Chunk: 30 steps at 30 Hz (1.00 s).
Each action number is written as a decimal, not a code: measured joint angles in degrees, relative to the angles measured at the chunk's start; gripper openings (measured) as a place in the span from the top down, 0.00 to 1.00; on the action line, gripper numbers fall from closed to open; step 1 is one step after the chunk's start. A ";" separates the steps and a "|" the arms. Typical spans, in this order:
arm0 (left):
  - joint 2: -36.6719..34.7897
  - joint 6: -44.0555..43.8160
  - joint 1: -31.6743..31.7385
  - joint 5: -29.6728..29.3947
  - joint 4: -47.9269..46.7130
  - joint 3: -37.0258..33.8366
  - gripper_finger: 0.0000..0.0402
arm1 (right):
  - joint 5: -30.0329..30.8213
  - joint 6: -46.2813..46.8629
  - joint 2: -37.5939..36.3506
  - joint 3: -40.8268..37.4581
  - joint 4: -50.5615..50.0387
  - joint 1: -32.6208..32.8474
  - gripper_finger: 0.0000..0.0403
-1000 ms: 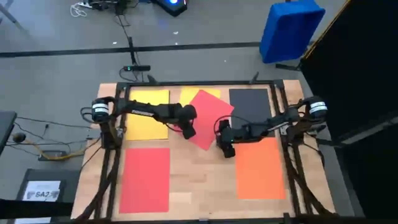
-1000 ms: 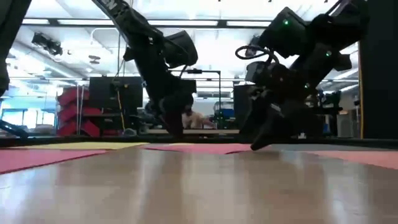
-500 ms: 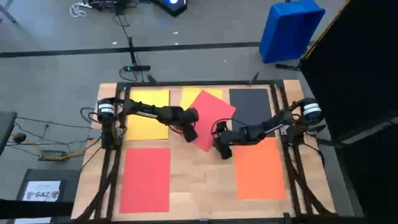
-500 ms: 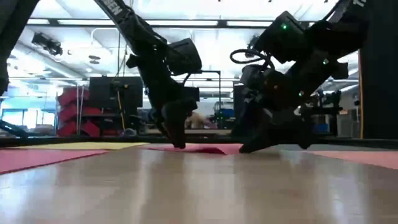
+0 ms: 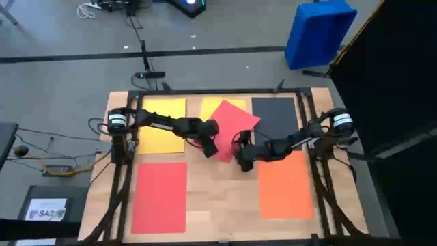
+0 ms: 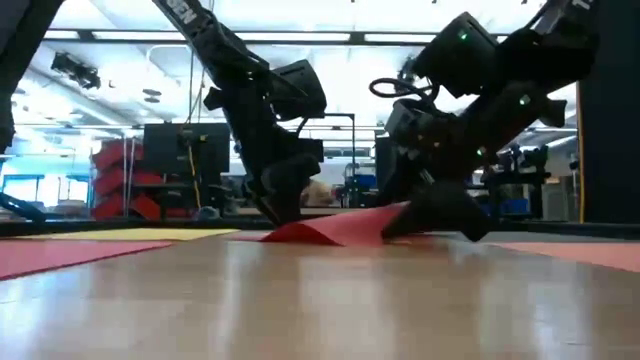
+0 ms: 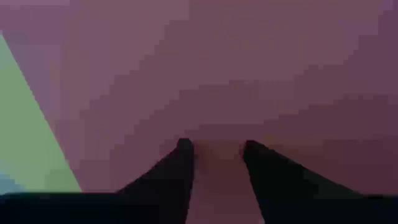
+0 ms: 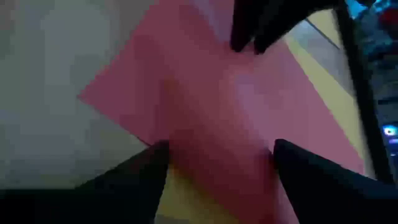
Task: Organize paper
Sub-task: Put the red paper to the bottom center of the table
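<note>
— One red sheet point(image 5: 232, 126) lies skewed at upper centre of the desk point(image 5: 218, 198), over a yellow sheet point(image 5: 213, 104); in the low view its edge humps up into a ridge.
— And the grippers?
— Left gripper point(image 5: 210, 148) presses on it, fingers partly apart, holding nothing. Right gripper point(image 5: 242, 158) straddles its lower corner, fingers spread wide.

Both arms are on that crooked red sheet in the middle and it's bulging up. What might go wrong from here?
The tilted red sheet is humped up off the table between the left gripper and the right gripper; more squeezing could crease it. It overlaps a yellow sheet, which might get dragged askew. The grippers are close together and could bump.
</note>
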 joint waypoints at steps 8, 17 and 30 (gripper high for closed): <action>0.07 0.28 -0.02 0.00 0.00 -0.02 0.67 | 2.11 -0.59 -0.15 0.09 -2.54 -1.66 0.34; 0.07 0.43 -0.02 0.02 -0.02 -0.04 0.67 | 3.01 -3.56 -0.20 0.15 -2.73 -4.10 0.35; 0.09 0.61 0.02 -0.74 -0.04 -0.07 0.67 | 2.04 -6.81 -0.20 0.13 2.64 -2.25 0.43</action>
